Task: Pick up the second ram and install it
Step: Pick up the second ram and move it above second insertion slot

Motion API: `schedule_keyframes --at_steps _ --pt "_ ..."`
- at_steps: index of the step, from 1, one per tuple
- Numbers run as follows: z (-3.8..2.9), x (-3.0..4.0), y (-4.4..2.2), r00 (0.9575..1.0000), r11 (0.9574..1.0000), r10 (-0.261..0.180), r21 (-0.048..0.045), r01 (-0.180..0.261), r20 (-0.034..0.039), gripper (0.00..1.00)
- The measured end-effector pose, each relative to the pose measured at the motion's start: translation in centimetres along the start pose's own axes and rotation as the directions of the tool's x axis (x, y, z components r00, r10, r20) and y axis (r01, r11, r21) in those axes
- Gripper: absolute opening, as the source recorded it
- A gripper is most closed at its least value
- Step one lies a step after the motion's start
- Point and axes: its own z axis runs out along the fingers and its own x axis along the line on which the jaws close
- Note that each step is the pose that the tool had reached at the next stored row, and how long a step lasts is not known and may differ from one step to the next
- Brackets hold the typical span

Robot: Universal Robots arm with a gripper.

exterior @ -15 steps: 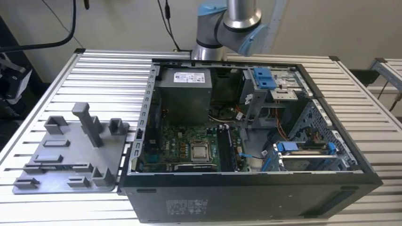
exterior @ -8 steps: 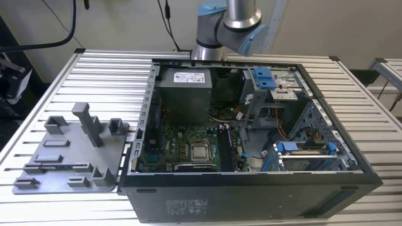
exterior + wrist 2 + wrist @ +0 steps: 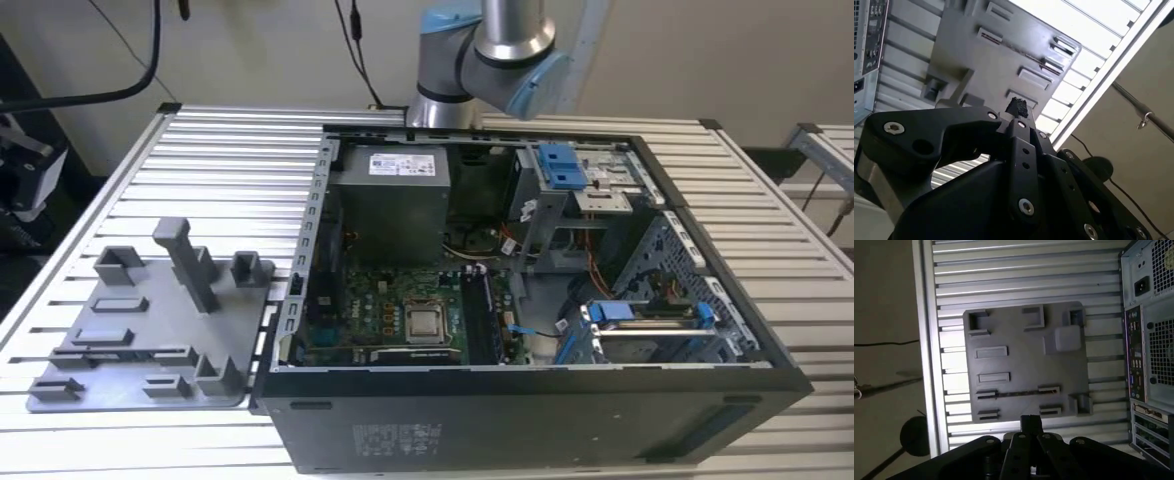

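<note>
- Black gripper (image 3: 1030, 422), fingertips pinched together with nothing between them, points down at the flat grey plastic fixture plate (image 3: 1019, 362).
- Open black computer case (image 3: 534, 415) stands just beside that plate.

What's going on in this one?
The robot arm's gripper hovers above the grey fixture plate. The plate lies on the slatted table beside the open computer case. The gripper is shut and holds nothing, so nothing is picked up yet.
</note>
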Motion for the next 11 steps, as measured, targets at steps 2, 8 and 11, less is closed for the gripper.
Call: schedule_keyframes --at_steps 2,8,11 --pt "0.0 0.0 0.0 0.9999 0.9999 0.01 0.0001 -0.01 0.0005 0.11" --pt "0.01 0.01 0.0 1.0 1.0 -0.001 -0.0001 0.001 0.0001 0.11" --pt "0.01 0.01 0.0 0.9985 0.9985 -0.055 -0.0011 0.055 -0.0024 0.11"
